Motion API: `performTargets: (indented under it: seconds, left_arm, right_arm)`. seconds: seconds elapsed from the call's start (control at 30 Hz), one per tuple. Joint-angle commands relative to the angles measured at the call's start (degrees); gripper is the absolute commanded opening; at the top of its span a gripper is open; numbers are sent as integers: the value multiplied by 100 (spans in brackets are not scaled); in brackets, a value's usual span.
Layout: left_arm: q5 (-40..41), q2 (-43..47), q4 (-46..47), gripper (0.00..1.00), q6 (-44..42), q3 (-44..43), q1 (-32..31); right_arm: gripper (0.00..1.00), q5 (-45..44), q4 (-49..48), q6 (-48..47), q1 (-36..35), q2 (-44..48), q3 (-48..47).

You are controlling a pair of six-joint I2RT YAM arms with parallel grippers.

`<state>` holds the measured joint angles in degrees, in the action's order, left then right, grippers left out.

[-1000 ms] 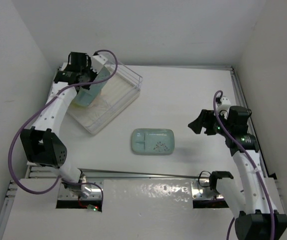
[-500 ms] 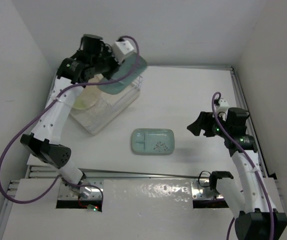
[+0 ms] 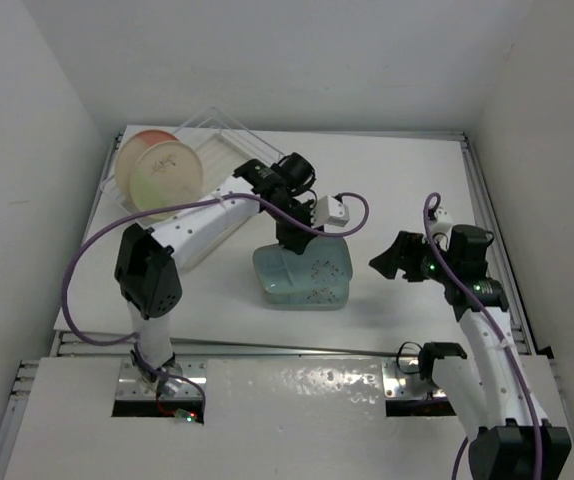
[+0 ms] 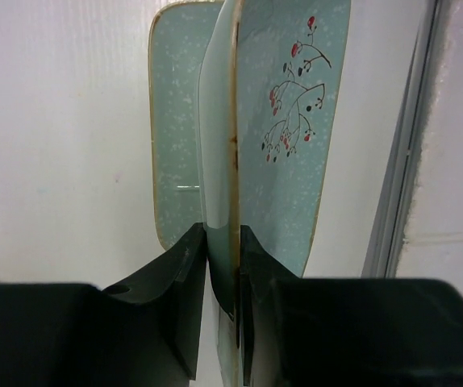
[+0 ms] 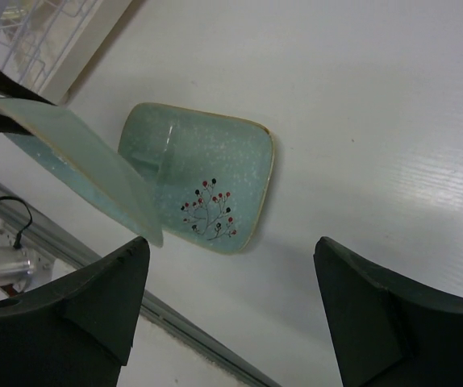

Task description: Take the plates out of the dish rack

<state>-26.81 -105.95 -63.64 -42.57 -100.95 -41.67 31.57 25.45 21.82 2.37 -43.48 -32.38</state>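
Note:
My left gripper (image 3: 293,238) is shut on the rim of a pale teal divided plate (image 3: 285,268) and holds it tilted on edge just above the table's middle. In the left wrist view my left gripper (image 4: 223,266) pinches that plate (image 4: 219,121) edge-on. A second teal plate (image 3: 327,288) with a sprig mark lies flat on the table right under it, and also shows in the left wrist view (image 4: 292,161) and the right wrist view (image 5: 207,173). A round cream and salmon-pink plate (image 3: 159,170) stands in the clear dish rack (image 3: 225,133) at the far left. My right gripper (image 3: 392,255) is open and empty, to the right of the teal plates.
White walls close in the table on the left, back and right. A metal rail (image 3: 297,348) runs along the near edge. The left arm's purple cable (image 3: 352,205) loops over the table's middle.
My left arm has swung from the dish rack to the table's middle, carrying the teal plate down over the flat one. The round plate in the rack now shows. The right arm barely moved.

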Motion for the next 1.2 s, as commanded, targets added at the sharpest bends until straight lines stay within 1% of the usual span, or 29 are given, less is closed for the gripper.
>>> performTargets:
  seconds: [0.0,0.1,0.2,0.3,0.33,0.47,0.53,0.63,0.77,0.8,0.83,0.93,1.0,1.03,1.13,1.17]
  left_arm:
    - [-334,-83,229,0,-270,-101,36]
    - [-351,-180,720,0,151,232,36]
    - [-422,-224,853,0,100,382,36]
    - [-211,-303,879,0,-75,400,36]
    - [-185,-382,844,0,-129,383,36]
    - [-281,-602,818,0,-296,295,36]
    - [-307,-777,800,0,-305,242,36]
    - [-351,-1040,599,0,-419,49,36]
    - [-194,-1270,528,16,-533,-162,36]
    - [-132,-1331,571,17,-525,-171,36]
    - [-36,-1366,589,20,-525,-180,36]
    - [88,-1525,581,22,-525,-241,36]
    - [193,-1612,633,22,-314,-259,36]
    - [263,-1630,651,24,-235,-259,36]
    - [543,-1631,835,28,369,-180,36]
    - [589,-1587,914,31,424,-154,36]
  right_arm:
    - [82,68,-436,269,-26,209,223]
    - [82,86,-471,392,-35,191,416]
    - [81,121,-550,551,-26,139,548]
    - [81,139,-909,901,-26,182,785]
    - [81,217,-1206,1016,-26,174,873]
    - [80,192,-1876,1841,-35,148,1356]
    - [79,156,-2105,2000,-26,121,1462]
    - [79,42,-2001,1941,-26,68,1481]
    - [80,-221,-1535,1554,-26,-20,1270]
    - [80,-239,-1430,1509,-26,-37,1243]
    - [80,-248,-1403,1448,-35,-55,1199]
    - [81,-257,-1315,1343,-26,-72,1129]
    - [81,-274,-1201,1272,-35,-72,1076]
    - [81,-283,-1166,1202,-26,-72,1024]
    - [82,-318,-1008,1053,-26,-55,918]
    - [82,-327,-981,1017,-26,-55,900]
